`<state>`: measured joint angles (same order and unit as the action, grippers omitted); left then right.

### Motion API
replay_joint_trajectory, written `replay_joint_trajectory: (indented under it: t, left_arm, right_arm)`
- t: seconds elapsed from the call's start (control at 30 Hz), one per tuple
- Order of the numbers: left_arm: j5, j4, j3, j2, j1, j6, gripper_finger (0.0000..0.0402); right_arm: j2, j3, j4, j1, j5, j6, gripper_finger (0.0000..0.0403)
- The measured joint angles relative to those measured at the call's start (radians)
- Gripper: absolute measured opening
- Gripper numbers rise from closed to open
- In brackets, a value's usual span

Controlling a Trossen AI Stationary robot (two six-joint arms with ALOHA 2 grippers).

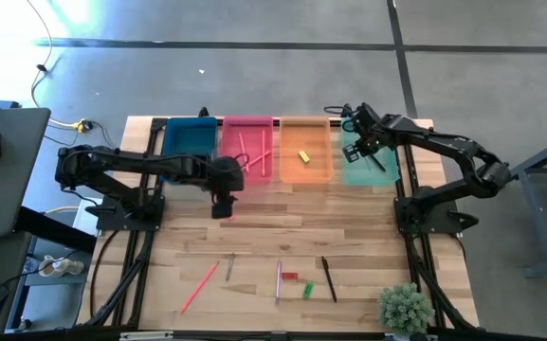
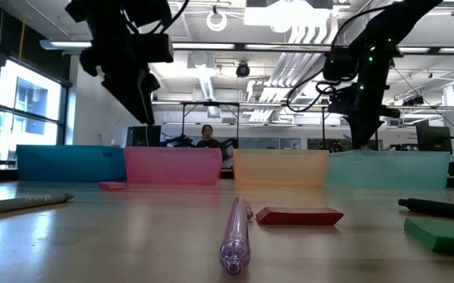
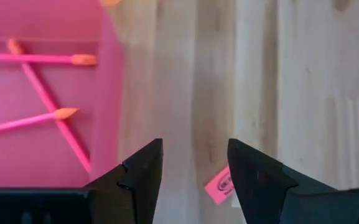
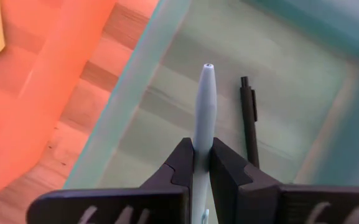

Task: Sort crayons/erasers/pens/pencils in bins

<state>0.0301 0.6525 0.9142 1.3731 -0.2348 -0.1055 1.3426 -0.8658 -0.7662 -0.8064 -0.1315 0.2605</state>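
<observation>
Right wrist view shows my right fingers (image 4: pixel 201 163) clamped on a pale grey pen (image 4: pixel 204 106) above the mint-green translucent bin (image 4: pixel 167 118), beside a black pen (image 4: pixel 249 118). I should lower first, then release inside. My left fingers (image 3: pixel 191 168) hang apart by the pink bin (image 3: pixel 107 93).

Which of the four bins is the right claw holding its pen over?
The mint-green translucent plastic bin, at the row's right end. The right claw grips a pale pen above it; a black pen already lies inside.
</observation>
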Motion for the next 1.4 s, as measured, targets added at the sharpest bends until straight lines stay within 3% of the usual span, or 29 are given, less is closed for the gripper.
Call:
replay_joint_trajectory:
  t: [0.5, 0.93, 1.07, 1.4]
  left_arm:
    - [-0.002, 0.016, 0.0, 0.087, 0.084, -0.003, 0.017]
    - [-0.052, 0.09, 0.0, 0.113, 0.093, -0.112, 0.017]
    - [-0.052, 0.11, 0.0, 0.127, 0.098, -0.192, 0.017]
    - [-0.052, 0.105, -0.001, 0.23, 0.1, -0.275, 0.017]
  right_arm:
    - [0.002, 0.0, -0.012, -0.032, 0.05, -0.07, 0.0012]
    - [0.111, -0.001, -0.016, -0.029, 0.08, -0.083, 0.0013]
    - [0.111, -0.001, -0.015, -0.029, 0.08, -0.081, 0.0033]
    - [0.11, -0.003, -0.018, -0.029, 0.08, -0.082, 0.0128]
